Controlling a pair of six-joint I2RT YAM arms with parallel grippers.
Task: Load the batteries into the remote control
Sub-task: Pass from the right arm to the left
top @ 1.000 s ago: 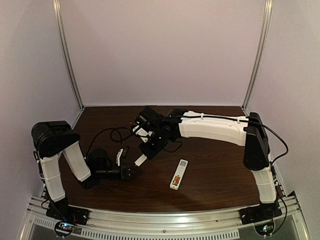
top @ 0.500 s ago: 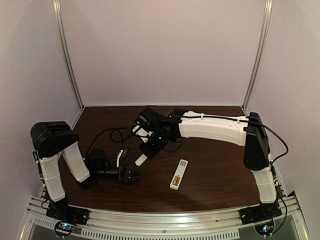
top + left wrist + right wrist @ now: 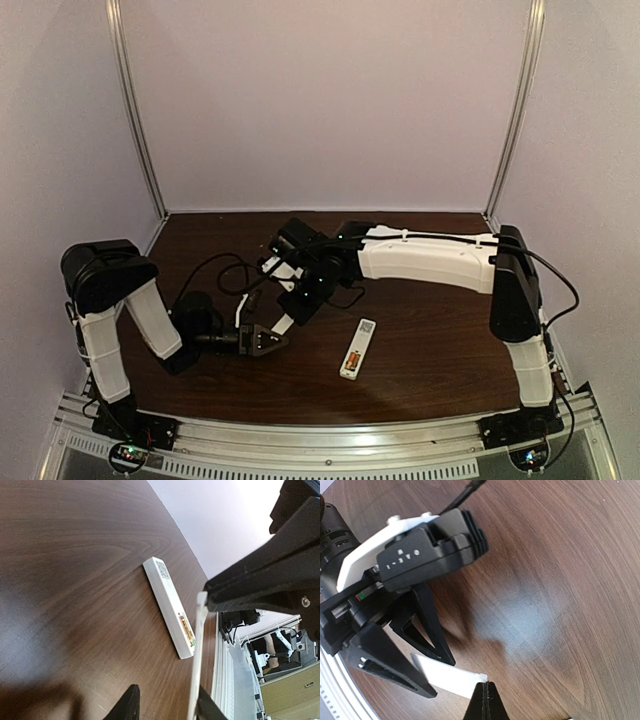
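Remote (image 3: 357, 348) lies flat on the surface (image 3: 430, 330), off to the right of my left tool (image 3: 169, 706) and well apart from both tools, its length slanting away from my bases. Batteries (image 3: 186, 629) show as an orange-and-gold strip in the open bay at the end of it nearest my bases; I cannot tell whether they sit fully down. My right tool (image 3: 485, 696) is closed, its tips pinched on one short edge of the cover (image 3: 447, 677), a thin white plate held above the surface. My left tool hangs low over the surface, turned on its side, its jaws partway open with the cover's free end between its fingers (image 3: 385, 666). From the left wrist the cover runs edge-on close beside one finger, with a clear gap to the other; I cannot tell whether the near finger touches it. The two tools meet nose to nose, just left of the remote.
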